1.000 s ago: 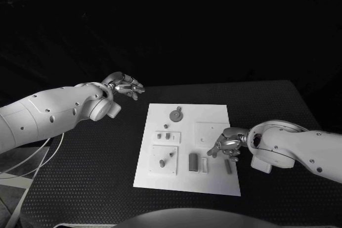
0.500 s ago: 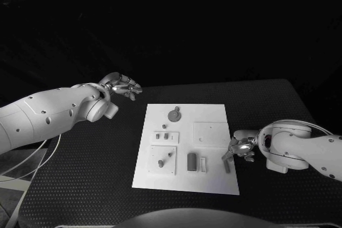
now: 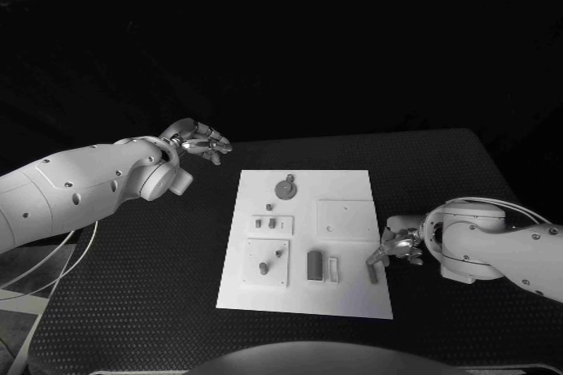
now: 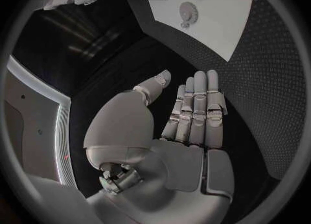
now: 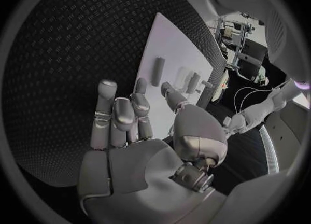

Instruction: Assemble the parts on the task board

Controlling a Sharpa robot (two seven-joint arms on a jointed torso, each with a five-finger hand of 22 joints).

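Note:
The white task board (image 3: 352,302) lies mid-table with small grey parts: a round toothed piece (image 3: 287,186) at its far end, two short pegs (image 3: 268,224), a dark block (image 3: 315,265) and a slim dark bar (image 3: 374,274) by its right edge. My right hand (image 3: 397,246) hovers at that right edge, just beyond the bar, holding nothing; in the right wrist view its fingers (image 5: 123,115) are partly curled over the black mat, with the board (image 5: 175,47) and the bar (image 5: 157,71) ahead. My left hand (image 3: 199,141) is raised past the board's far left corner, palm (image 4: 188,130) bare.
Two raised square plates (image 3: 348,219) (image 3: 268,249) sit on the board, and a pale bar (image 3: 334,268) lies beside the dark block. Black textured mat (image 3: 141,269) surrounds the board on all sides. The toothed piece (image 4: 188,11) also appears in the left wrist view.
My right hand has drawn back to the right, from over the board's right part to its right edge. The left hand has barely shifted. The parts lie where they were.

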